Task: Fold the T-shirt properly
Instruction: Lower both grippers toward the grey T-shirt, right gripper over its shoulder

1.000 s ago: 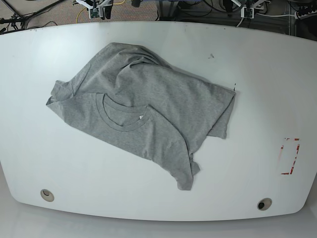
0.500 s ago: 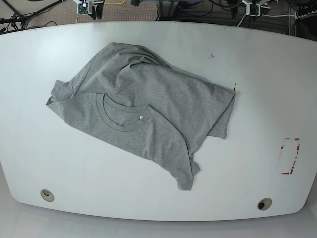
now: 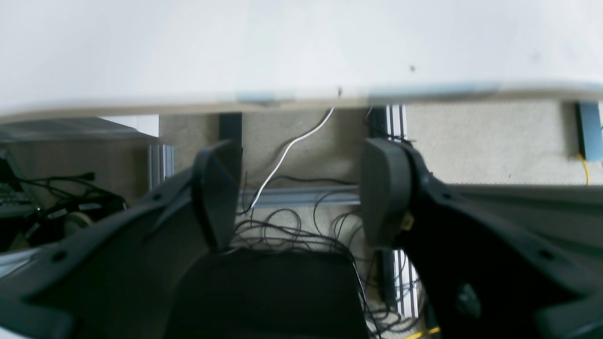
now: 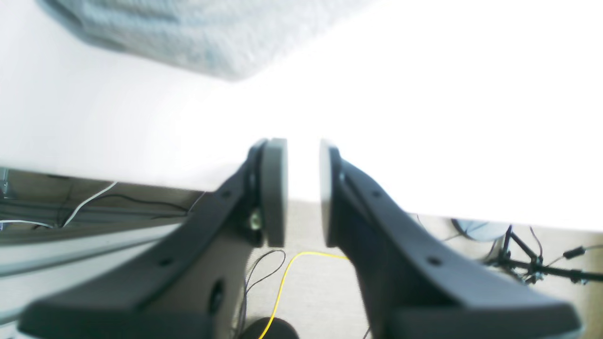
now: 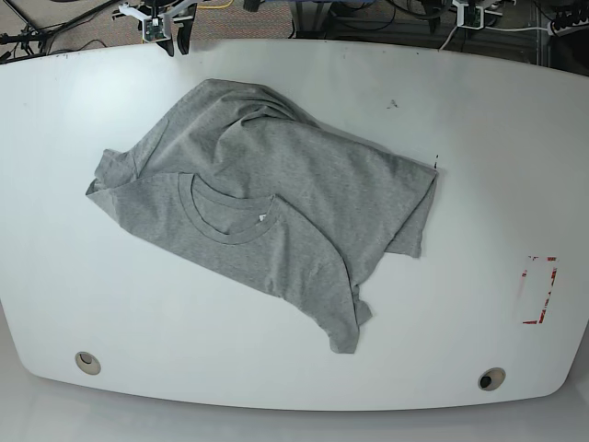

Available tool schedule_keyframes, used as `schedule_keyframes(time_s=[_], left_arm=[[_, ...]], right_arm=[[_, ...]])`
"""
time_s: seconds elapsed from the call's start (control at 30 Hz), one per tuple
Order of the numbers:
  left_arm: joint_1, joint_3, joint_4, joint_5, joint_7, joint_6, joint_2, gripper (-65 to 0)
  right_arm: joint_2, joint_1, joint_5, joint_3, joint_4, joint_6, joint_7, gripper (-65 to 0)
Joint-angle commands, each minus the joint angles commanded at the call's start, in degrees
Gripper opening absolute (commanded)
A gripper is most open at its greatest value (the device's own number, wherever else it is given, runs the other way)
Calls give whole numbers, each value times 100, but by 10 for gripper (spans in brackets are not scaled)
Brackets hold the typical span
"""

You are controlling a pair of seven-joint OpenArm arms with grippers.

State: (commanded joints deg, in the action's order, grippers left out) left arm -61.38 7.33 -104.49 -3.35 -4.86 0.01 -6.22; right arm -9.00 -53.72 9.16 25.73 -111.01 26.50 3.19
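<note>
Grey: one T-shirt (image 5: 267, 216), crumpled on one table (image 5: 479, 166); two grippers, left (image 3: 301, 188) parted, right (image 4: 303, 193) narrowly parted.

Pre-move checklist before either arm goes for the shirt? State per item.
1. T-shirt fully on table: ok.
2. Shirt flat: not ok, it lies crumpled and partly folded over itself.
3. Collar visible: ok, facing up.
4. Left gripper empty and open: ok, off the table's far edge.
5. Right gripper empty: ok, jaws only narrowly apart, may need opening wider.
6. Print side location: cannot tell, no print visible.
</note>
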Motion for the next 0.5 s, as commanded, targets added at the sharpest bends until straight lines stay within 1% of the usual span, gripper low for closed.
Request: schedule_keyframes(time_s=[0.07,0.4,0.47,0.5], left_arm=[[20,-3,8,65,35,-10,-4,-287],[60,53,-13,130,36,-16,3,-281],[142,48,-47,83,38,7,2,-258],[156,42,-44,84,36,3,0,-257]], right_arm=[[0,-91,-97,62,-103,19,13,-464],[0,-160,-113,377,-303,27,40,-448],[0,-1,-122,625,-264,72,62,-425],[0,36,-128,646,-264,75,59,-421]])
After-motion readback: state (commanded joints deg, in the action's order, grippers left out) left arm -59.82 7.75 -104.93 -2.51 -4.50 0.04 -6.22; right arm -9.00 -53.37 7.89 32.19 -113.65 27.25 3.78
